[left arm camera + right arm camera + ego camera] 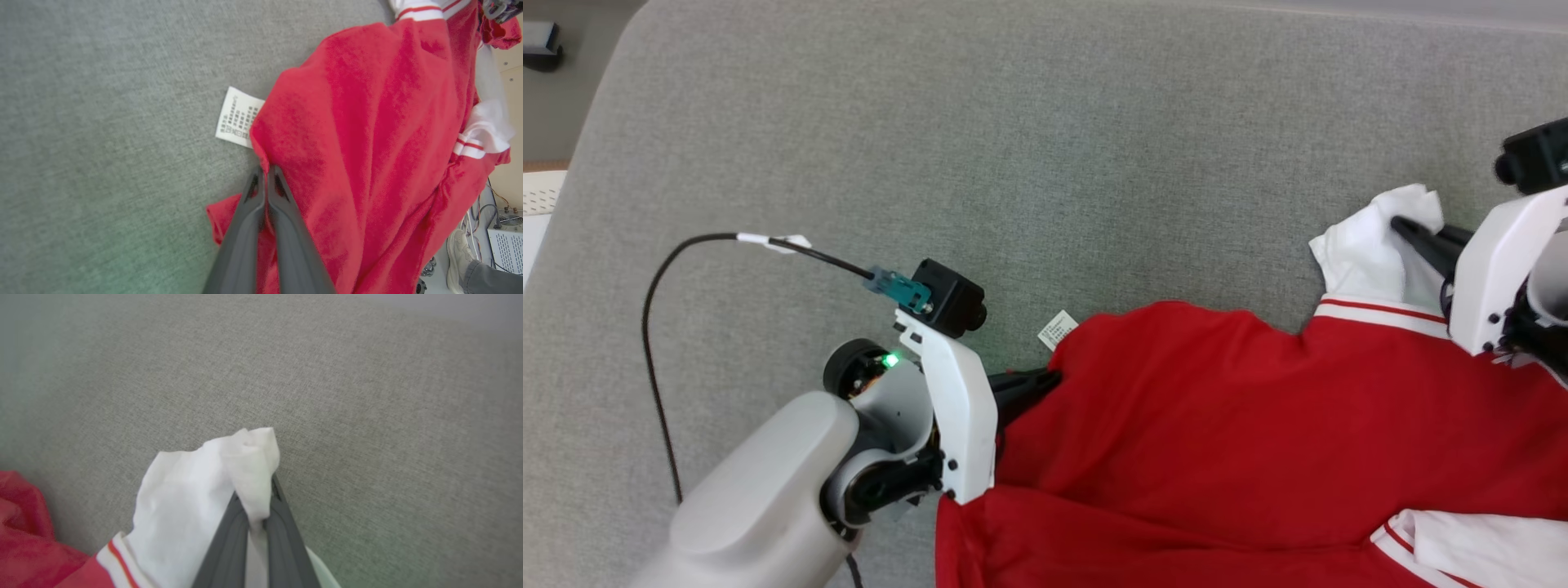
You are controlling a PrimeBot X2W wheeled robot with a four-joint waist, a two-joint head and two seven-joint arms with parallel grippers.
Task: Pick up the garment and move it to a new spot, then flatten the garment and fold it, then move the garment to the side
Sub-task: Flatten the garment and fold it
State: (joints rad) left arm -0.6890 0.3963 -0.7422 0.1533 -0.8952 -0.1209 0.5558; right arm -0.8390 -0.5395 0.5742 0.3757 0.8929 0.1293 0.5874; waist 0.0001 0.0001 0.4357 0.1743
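The garment [1217,416] is a red shirt with white sleeves and red-striped white trim, spread over the lower right of a grey cushioned surface [1013,147]. My left gripper [1054,378] is shut on the red hem beside a white care label [1058,328]. The left wrist view shows its fingers [282,212] pinching red cloth [359,134] just below the label [238,117]. My right gripper [1401,224] is shut on a white sleeve [1372,245]. In the right wrist view the sleeve [196,498] drapes over the right gripper [261,516].
A black cable [658,343] loops from the left wrist across the cushion. A dark object [541,45] lies on the floor at top left. In the left wrist view a person's shoe [457,261] and a grey box with wires [506,245] sit beyond the cushion edge.
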